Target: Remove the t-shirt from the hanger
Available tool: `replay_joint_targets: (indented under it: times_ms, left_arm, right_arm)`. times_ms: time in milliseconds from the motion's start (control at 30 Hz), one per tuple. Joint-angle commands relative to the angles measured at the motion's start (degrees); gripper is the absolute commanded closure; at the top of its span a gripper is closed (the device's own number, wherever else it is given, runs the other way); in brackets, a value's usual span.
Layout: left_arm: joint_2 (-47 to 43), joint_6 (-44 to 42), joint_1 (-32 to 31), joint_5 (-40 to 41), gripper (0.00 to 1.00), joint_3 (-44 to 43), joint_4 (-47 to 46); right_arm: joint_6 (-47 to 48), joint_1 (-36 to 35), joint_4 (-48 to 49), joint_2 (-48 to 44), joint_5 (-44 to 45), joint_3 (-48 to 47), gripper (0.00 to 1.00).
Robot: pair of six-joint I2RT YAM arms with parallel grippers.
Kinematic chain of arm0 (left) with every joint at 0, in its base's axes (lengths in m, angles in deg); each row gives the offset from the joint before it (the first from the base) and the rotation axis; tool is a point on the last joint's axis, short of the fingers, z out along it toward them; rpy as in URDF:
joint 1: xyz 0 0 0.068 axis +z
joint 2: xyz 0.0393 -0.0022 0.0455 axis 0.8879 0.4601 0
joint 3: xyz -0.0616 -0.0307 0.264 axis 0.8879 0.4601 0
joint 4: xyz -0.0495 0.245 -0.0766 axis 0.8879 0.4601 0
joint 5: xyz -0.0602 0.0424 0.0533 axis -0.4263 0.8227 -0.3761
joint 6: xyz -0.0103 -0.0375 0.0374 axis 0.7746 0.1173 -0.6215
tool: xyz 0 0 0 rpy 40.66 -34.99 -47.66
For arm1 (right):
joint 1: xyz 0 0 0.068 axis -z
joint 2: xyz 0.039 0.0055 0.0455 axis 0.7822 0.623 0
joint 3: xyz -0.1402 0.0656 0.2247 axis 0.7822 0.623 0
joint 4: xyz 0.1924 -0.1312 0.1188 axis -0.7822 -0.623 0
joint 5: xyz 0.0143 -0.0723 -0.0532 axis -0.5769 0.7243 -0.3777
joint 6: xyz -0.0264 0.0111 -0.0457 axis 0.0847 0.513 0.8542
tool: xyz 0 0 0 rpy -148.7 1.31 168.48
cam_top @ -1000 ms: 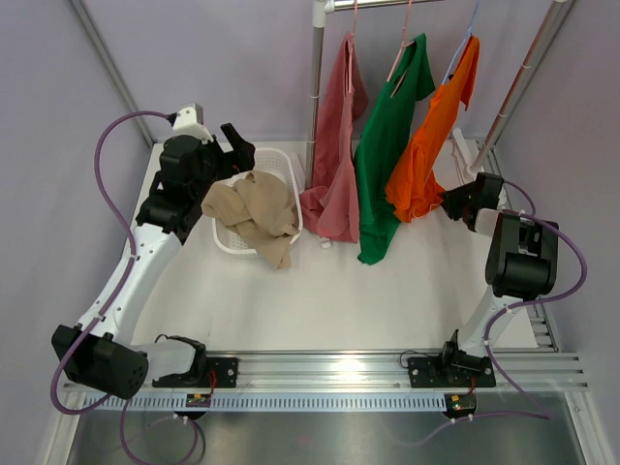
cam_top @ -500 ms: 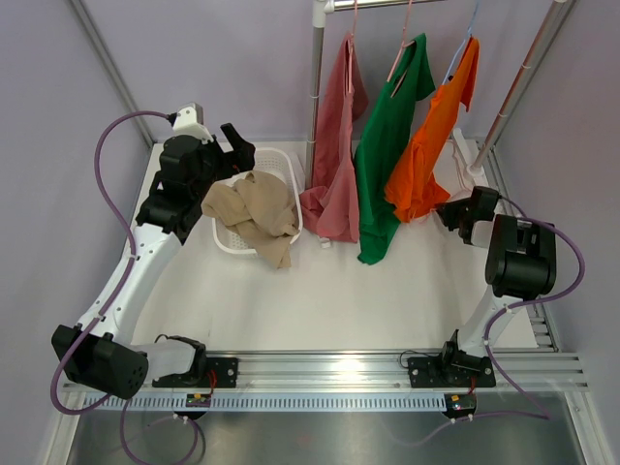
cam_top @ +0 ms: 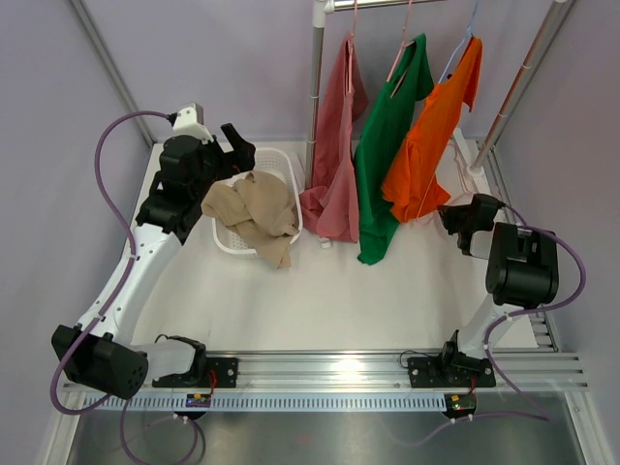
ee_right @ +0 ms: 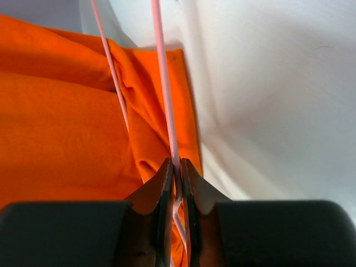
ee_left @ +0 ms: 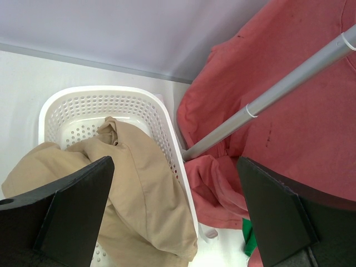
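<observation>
1. The orange t-shirt (cam_top: pixel 431 145) hangs from a blue hanger (cam_top: pixel 463 44) at the right end of the rack. It is the rightmost of three hanging garments, and its lower hem is bunched just beside my right gripper (ee_right: pixel 175 162).
2. On the right wrist camera I see that gripper clenched. Its two fingers are almost together with the thin pink wire of a hanger pinched between them. The wire runs up across the orange cloth. I cannot tell whether any of the cloth is caught in the grip as well.
3. A green t-shirt (cam_top: pixel 383 165) hangs beside the orange one and overlaps its left edge. A faded red t-shirt (cam_top: pixel 334 165) comes next, against the upright rack pole (cam_top: pixel 315 87).
4. A white perforated basket (ee_left: pixel 83 94) sits on the counter (cam_top: pixel 329 291) to the left of the pole. A tan garment (ee_left: pixel 139 178) is heaped in it and spills over the near rim.
5. My left gripper (ee_left: pixel 175 161) hangs above the basket, released, with its fingers spread wide and holding nothing.
</observation>
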Motion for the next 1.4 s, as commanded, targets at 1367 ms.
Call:
replay_joint_targets:
  times_ms: [1367]
  left_arm:
    - [-2.4,-0.4,-0.7,-4.1,0.01,-2.0,-2.7]
  right_arm:
    - [73.7,-12.7,-36.9,-40.6,20.7,-25.2,1.0]
